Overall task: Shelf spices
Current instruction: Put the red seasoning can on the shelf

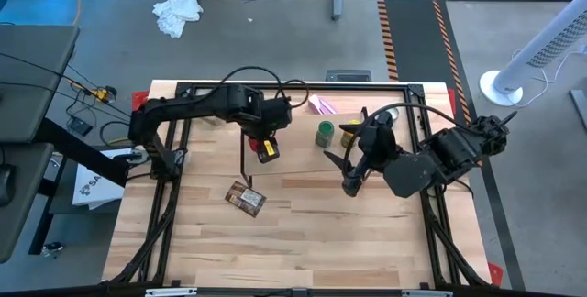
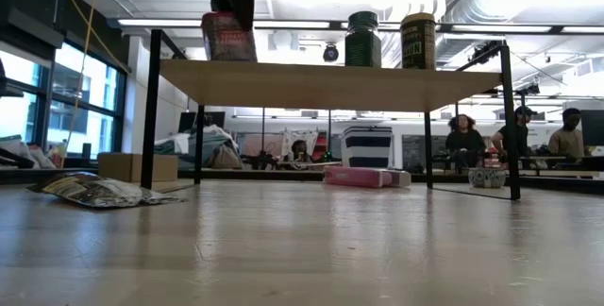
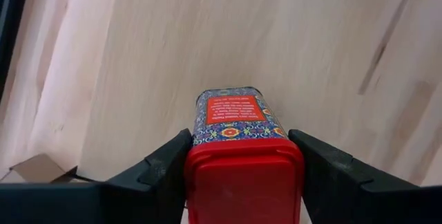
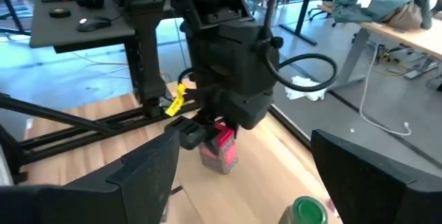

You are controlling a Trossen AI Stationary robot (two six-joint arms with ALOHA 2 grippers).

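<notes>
Item: red boxy container (image 3: 238, 151), rigid, flat-sided, probably light; its smooth lid could slip. Location: on the shelf (image 2: 330, 84) plank, toward 9 o'clock of the green-lidded jar (image 1: 325, 133) and yellow jar (image 1: 348, 136). Hold: left gripper (image 3: 243, 175) fingers clamp its two flat sides near the lid, a sound purchase. Right gripper (image 1: 347, 174) fingers spread, empty, at 5 o'clock of the jars. Flat orange-brown packet (image 1: 246, 199): limp, on the surface.
</notes>
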